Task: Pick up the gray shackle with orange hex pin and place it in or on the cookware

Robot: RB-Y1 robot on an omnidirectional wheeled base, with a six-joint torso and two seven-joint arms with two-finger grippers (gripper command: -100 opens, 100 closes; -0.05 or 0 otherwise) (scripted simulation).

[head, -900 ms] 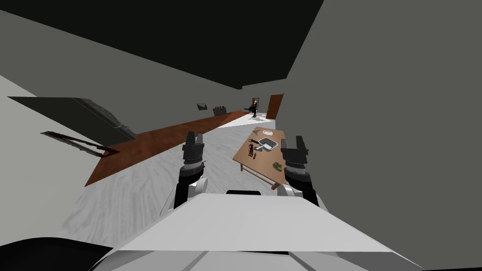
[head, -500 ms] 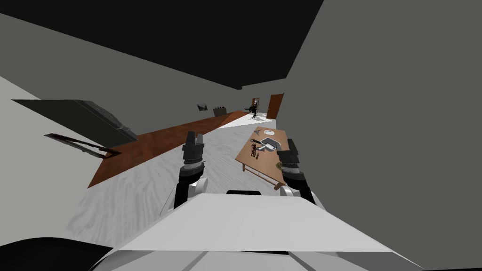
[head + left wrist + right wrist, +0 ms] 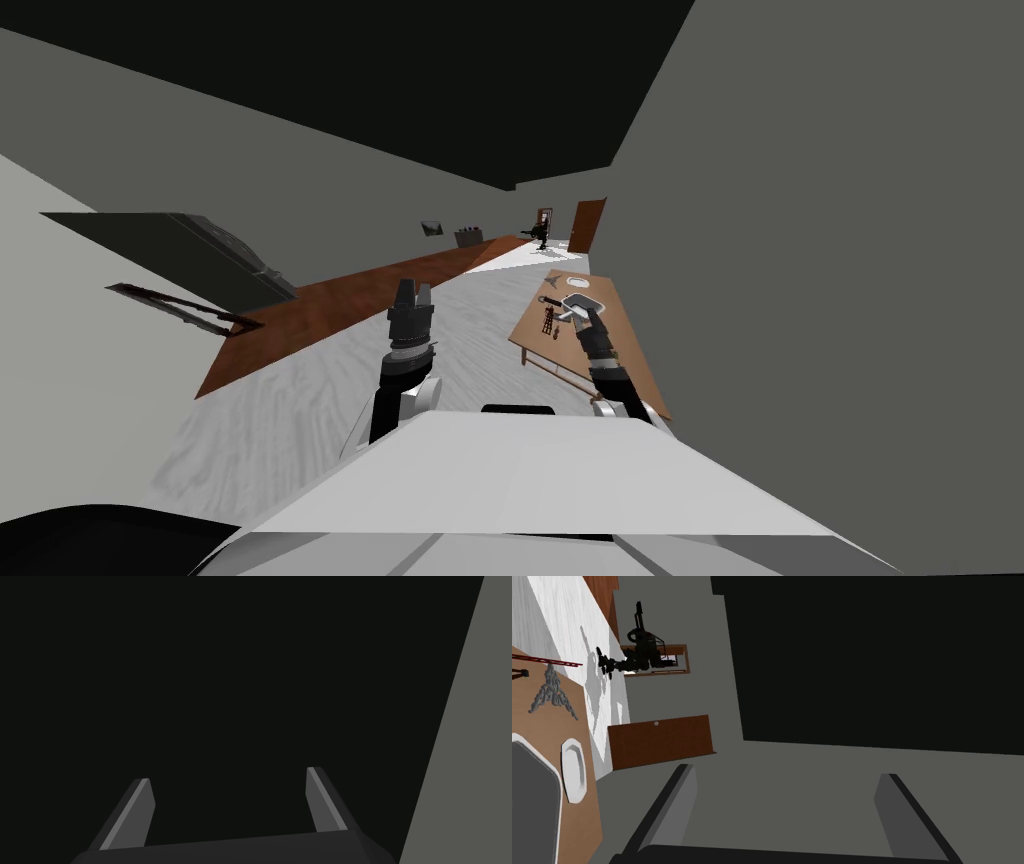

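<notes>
Right gripper (image 3: 581,318) open, blades apart, nothing between, hovering over table (image 3: 628,345) at near edge of grey pan (image 3: 582,302). Shackle not singled out for certain: small dark bits (image 3: 547,323) on table at 9 o'clock of gripper, too tiny for colour or shape. Left gripper (image 3: 411,291) farther out at 9 o'clock, over floor, blades apart.

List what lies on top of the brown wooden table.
The brown wooden table carries a grey white-rimmed pan, a white plate, a grey ornate bracket and a dark rack-like piece. My right arm covers its near right part.
</notes>
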